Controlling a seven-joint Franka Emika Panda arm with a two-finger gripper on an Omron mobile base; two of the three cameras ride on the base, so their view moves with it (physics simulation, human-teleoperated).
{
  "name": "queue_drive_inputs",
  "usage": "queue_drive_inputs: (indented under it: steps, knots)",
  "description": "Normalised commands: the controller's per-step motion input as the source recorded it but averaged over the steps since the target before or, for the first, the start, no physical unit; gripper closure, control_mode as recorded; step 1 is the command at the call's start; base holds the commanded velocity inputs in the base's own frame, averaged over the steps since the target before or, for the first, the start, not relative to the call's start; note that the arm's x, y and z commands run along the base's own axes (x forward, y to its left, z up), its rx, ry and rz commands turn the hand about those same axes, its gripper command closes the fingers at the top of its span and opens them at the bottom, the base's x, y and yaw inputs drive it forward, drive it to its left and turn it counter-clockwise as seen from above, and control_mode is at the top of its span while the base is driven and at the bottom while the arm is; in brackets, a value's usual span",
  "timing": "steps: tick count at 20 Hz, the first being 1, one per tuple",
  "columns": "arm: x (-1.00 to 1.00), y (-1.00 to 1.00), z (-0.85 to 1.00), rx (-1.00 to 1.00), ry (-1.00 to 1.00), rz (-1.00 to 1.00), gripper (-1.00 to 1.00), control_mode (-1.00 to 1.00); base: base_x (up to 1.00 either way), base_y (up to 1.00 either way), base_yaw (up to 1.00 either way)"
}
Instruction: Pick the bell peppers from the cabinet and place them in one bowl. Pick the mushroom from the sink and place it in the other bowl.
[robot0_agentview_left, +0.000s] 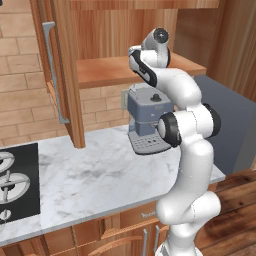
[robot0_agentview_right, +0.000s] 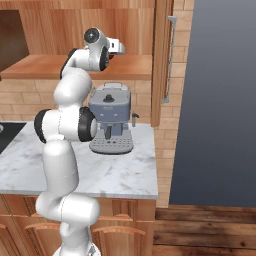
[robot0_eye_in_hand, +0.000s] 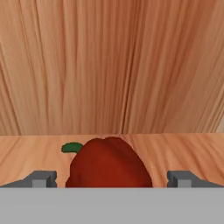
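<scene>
Red bell pepper (robot0_eye_in_hand: 108, 162) close up in hand view, lying on cabinet (robot0_agentview_left: 120, 70) shelf plank, green stem to one side, back wall behind. Gripper (robot0_eye_in_hand: 111, 179) fingers spread wide, one each side of pepper, not touching it. Coffee machine (robot0_agentview_right: 111, 116) on worktop (robot0_agentview_left: 100, 175) below shelf, near back edge.

Glossy white arm (robot0_agentview_left: 192, 150), dark joints, seemingly grey-tipped tool (robot0_eye_in_hand: 111, 179).

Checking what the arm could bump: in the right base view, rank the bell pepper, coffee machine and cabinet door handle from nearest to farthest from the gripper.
1. Bell pepper, on the shelf between the open fingers.
2. Coffee machine, on the counter below the gripper.
3. Cabinet door handle, off to the right.
</scene>
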Motion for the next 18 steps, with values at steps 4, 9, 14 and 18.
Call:
queue_drive_inputs:
  steps: [4, 9, 14, 18]
  knots:
    - [0.34, 0.17, -0.17, 0.0, 0.0, 0.0, 1.0, -1.0, 0.0, 0.0, 0.0]
    - [-0.05, 0.09, -0.33, 0.0, 0.1, -0.01, 1.0, -1.0, 0.0, 0.0, 0.0]
    - [-0.02, 0.05, -0.08, 0.0, 0.0, -0.02, 1.0, -1.0, 0.0, 0.0, 0.0]
    - [-0.03, 0.05, 0.13, 0.0, -0.17, -0.05, 1.0, -1.0, 0.0, 0.0, 0.0]
